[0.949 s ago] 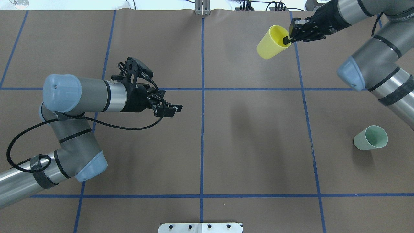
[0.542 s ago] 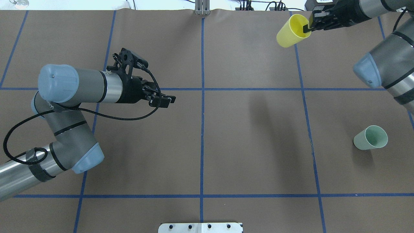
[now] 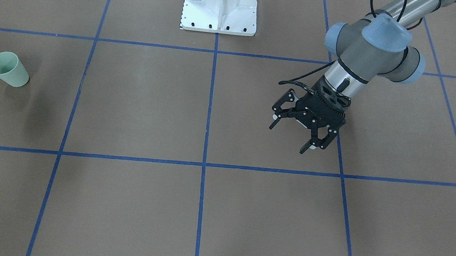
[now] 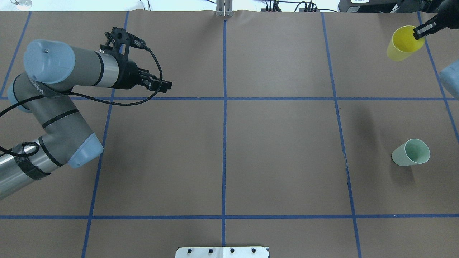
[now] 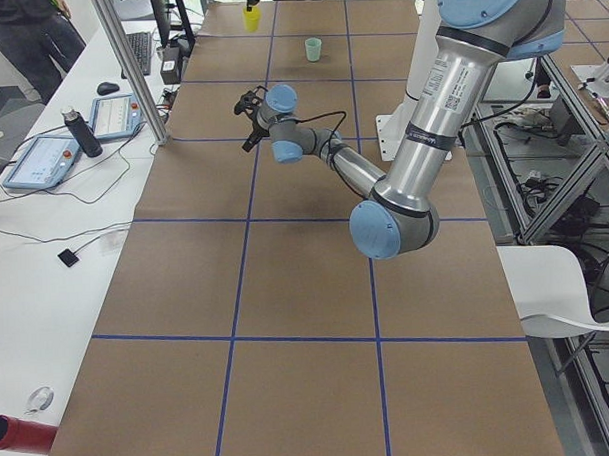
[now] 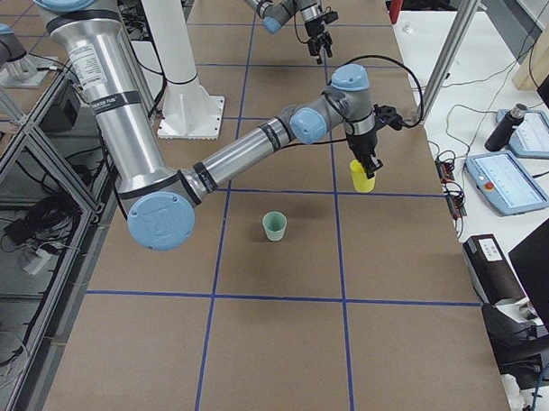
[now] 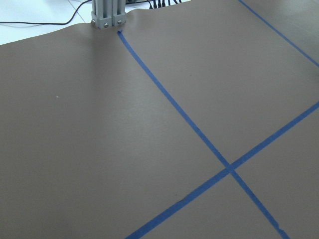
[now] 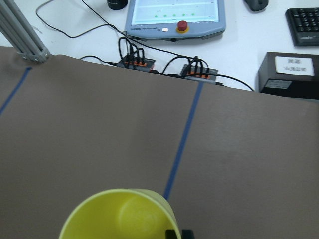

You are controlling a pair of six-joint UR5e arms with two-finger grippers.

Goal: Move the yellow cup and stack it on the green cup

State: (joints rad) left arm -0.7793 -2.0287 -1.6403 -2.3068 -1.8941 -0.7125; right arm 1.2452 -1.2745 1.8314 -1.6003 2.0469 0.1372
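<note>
The left arm was bent at the elbow, its wrist angled forward and down, the left gripper (image 3: 291, 138) empty with fingers spread wide. The right arm was extended far out, the right gripper (image 4: 419, 33) pointing down, fingers pinching the yellow cup (image 4: 401, 46) by its rim.

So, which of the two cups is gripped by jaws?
The yellow cup: jaws of the right gripper pinch its rim. The green cup stands alone on the table.

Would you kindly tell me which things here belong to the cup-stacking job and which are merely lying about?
Job: yellow cup, held by the right gripper; green cup, standing upright.
Lying about: teach pendant; keyboard; black box; left gripper, open, empty.
</note>
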